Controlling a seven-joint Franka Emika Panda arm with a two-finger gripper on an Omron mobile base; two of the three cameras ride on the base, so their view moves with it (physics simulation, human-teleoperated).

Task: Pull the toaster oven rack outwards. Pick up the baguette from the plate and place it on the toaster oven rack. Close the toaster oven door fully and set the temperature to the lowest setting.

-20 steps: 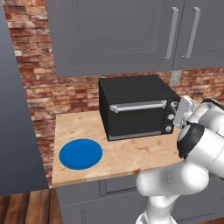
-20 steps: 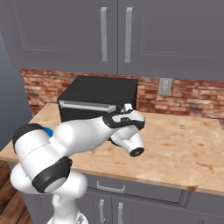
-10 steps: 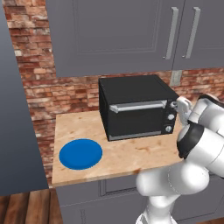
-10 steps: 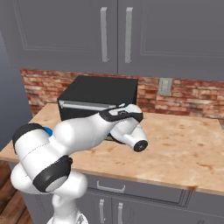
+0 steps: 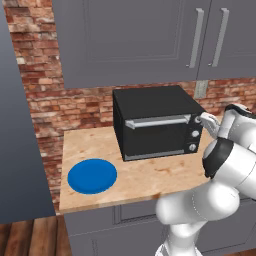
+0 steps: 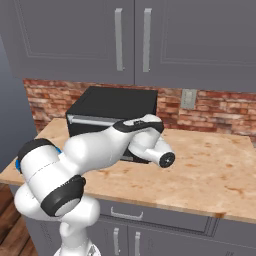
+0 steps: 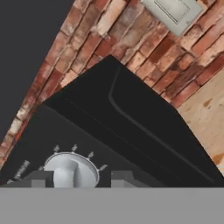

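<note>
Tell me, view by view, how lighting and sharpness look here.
Left base view: even light, toaster oven crisp, soft shadow beside the plate. Right base view: flat light, arm hides the oven front. Hand view: close and soft, knob edges blurred, its tick marks unreadable.

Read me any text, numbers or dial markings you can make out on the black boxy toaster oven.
None is readable.
Pale tick marks ring the round silver knob on the black boxy toaster oven: no figures legible.
A small pale blur left of that knob: too blurred to read.
</note>
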